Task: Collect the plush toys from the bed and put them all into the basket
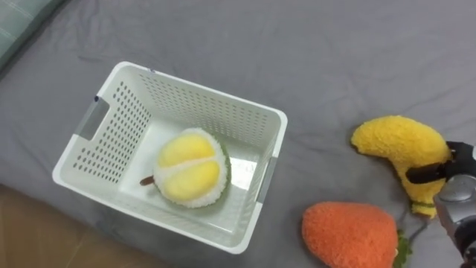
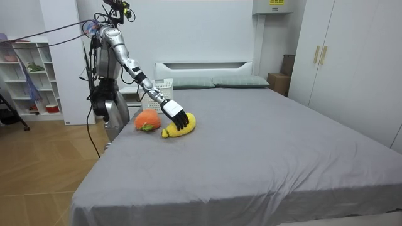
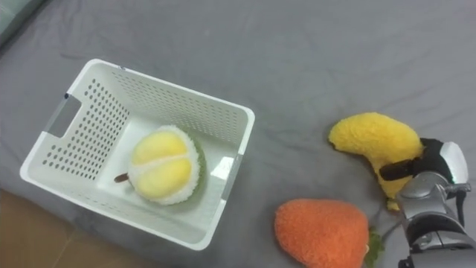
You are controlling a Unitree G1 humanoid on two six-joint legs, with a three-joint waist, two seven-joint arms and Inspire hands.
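Observation:
A white slotted basket [image 1: 201,93] stands on the grey bed [image 1: 335,52] near its edge, with a yellow and white durian plush [image 1: 190,167] inside. To its right lie a yellow banana plush [image 1: 394,141] and, nearer me, an orange strawberry plush [image 1: 349,232]. My right hand [image 1: 457,193] reaches in from the right onto the banana's near end, its dark thumb [image 1: 428,173] lying across the toy. In the room view the hand [image 2: 178,118] covers the banana [image 2: 190,123], beside the strawberry [image 2: 147,120].
I stand at the bed's side, at the room view's left, with my right arm stretched over the mattress. Wooden floor [image 1: 44,231] shows below the basket. Pillows [image 2: 213,82] lie at the headboard. A shelf [image 2: 25,75] and a wardrobe [image 2: 339,56] line the walls.

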